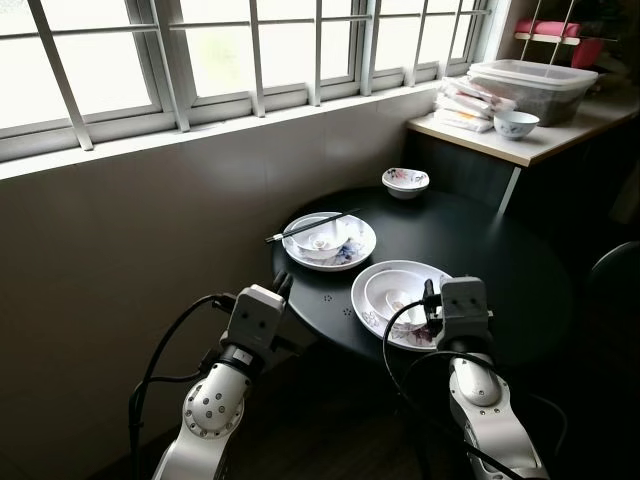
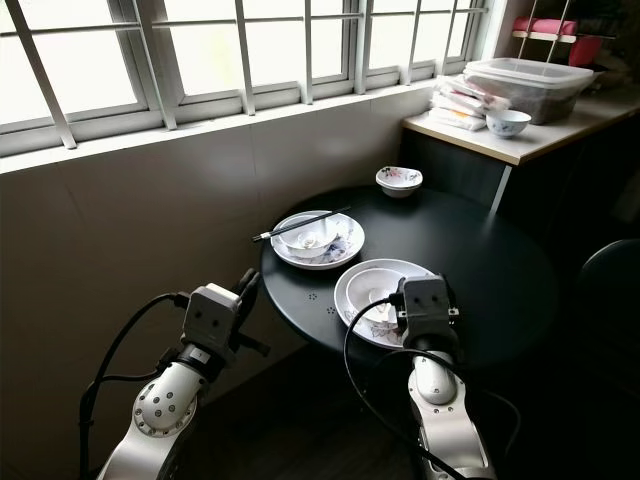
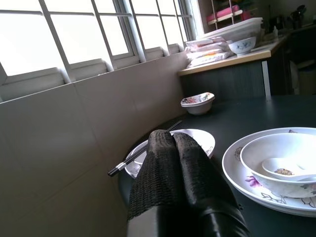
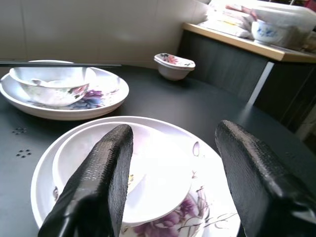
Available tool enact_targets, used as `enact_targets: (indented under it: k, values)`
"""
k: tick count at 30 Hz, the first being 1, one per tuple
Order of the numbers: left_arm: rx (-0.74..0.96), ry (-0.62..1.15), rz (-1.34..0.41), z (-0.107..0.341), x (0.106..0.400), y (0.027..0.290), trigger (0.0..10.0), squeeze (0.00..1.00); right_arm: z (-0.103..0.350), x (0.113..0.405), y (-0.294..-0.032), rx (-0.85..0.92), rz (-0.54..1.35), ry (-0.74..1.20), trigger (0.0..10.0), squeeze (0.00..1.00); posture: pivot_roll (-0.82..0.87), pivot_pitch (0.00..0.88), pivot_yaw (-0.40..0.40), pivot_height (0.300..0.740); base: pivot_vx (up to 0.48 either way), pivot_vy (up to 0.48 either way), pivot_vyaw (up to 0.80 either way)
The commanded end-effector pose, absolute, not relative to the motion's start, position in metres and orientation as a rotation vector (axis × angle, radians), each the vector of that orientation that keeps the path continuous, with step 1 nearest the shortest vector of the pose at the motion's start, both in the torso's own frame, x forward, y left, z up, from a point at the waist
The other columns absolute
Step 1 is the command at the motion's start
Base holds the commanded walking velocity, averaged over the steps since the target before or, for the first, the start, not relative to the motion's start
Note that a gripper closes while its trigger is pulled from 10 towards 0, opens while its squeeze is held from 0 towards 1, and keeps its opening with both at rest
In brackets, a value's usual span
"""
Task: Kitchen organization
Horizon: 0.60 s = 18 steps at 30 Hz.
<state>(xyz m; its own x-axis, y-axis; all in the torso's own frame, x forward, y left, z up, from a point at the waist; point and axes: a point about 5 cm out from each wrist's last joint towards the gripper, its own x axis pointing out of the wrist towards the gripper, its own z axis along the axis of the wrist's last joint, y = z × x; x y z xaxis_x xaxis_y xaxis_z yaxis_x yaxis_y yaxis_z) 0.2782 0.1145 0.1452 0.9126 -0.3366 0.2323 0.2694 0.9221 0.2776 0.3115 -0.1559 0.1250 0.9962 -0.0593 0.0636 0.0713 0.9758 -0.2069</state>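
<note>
Round black table (image 1: 500, 260) stands against a tiled wall under barred windows (image 1: 250, 50). On it: a near plate (image 1: 372, 310) with a bowl (image 1: 390, 288) and spoon inside, a far plate (image 1: 358, 250) with a bowl and chopsticks (image 1: 310, 226) laid across, and a small floral bowl (image 1: 405, 181) near the wall. Right gripper (image 4: 173, 173) hangs over the near bowl, fingers spread. Left gripper (image 3: 173, 163) sits at the table edge, fingers pressed together. Wooden counter (image 1: 520, 145) beside carries a lidded container (image 1: 535, 85).

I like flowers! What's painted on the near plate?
Purple flowers on the white plate, clearest in the right wrist view.
</note>
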Motion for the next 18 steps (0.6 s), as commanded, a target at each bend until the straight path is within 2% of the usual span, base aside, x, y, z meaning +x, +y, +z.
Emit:
enact_targets:
  k: [1,6,18]
  values:
    - [0.257,-0.265,-0.308,0.143,0.279,0.116,10.0,0.00,0.119,0.312,-0.151,-0.188,-0.002,-0.039,10.0,0.00,0.01,0.000,-0.014,0.740,0.000,0.000,0.00]
    - [0.262,-0.261,-0.306,0.142,0.280,0.116,10.0,0.00,0.108,0.315,-0.159,-0.158,-0.007,0.014,10.0,0.00,0.02,0.000,-0.016,0.740,0.000,0.000,0.00]
    - [0.271,-0.258,-0.302,0.141,0.281,0.117,10.0,0.00,0.085,0.318,-0.157,-0.158,0.113,0.066,10.0,0.00,0.02,0.000,-0.009,0.740,0.000,0.000,0.00]
